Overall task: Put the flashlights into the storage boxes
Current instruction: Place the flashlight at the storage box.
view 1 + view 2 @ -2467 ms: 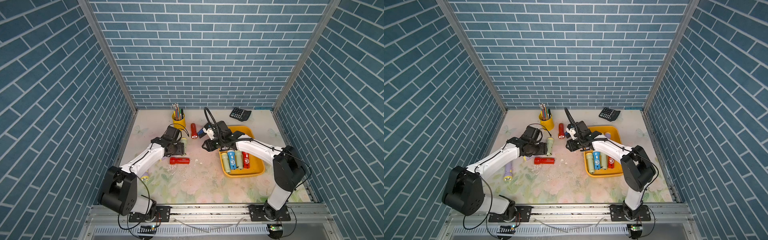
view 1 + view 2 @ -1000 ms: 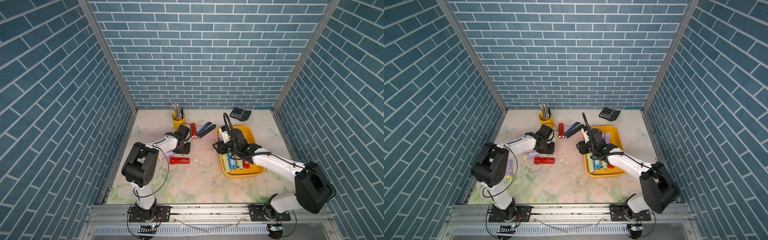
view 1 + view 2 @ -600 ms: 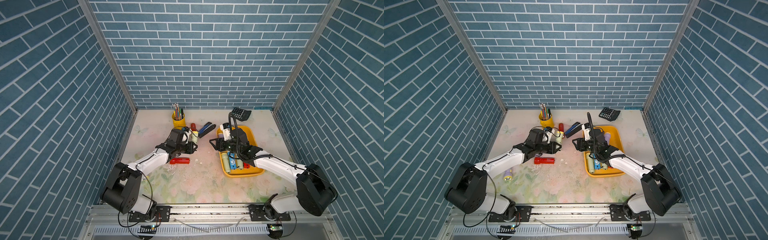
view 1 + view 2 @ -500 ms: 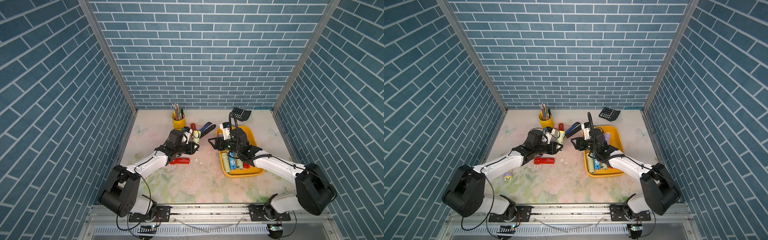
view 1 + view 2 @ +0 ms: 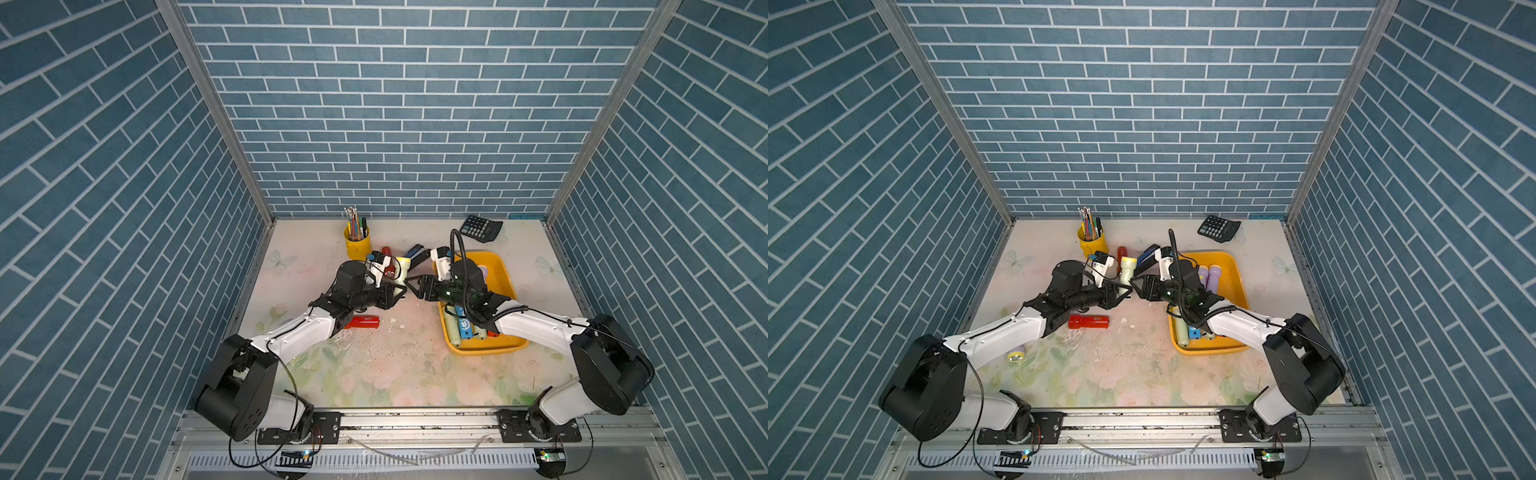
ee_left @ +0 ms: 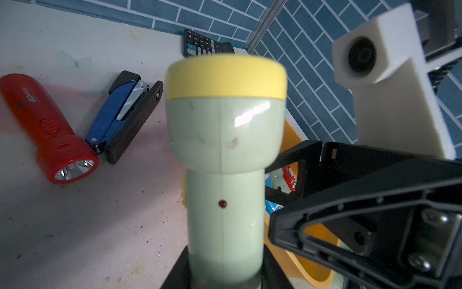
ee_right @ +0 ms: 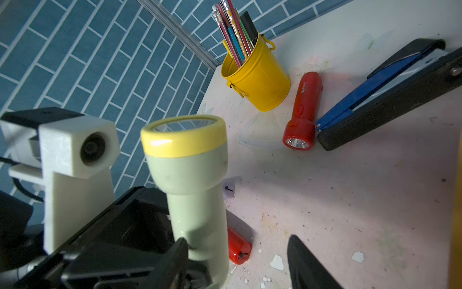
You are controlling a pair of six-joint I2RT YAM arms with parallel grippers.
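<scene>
My left gripper (image 5: 1122,295) clamps the green torch (image 5: 1126,269) by its tail, mid-frame, just left of the tray (image 5: 484,350). My right gripper (image 7: 237,239), jaws apart, sits just beside the torch, not yet around it. I should centre on the barrel below the head and close firmly before the left lets go.

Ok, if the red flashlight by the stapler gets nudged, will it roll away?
Probably it rolls: the red flashlight is round and lies on its side. The flared head would likely make it curve, not run straight. The stapler beside its head may block it that way.
</scene>
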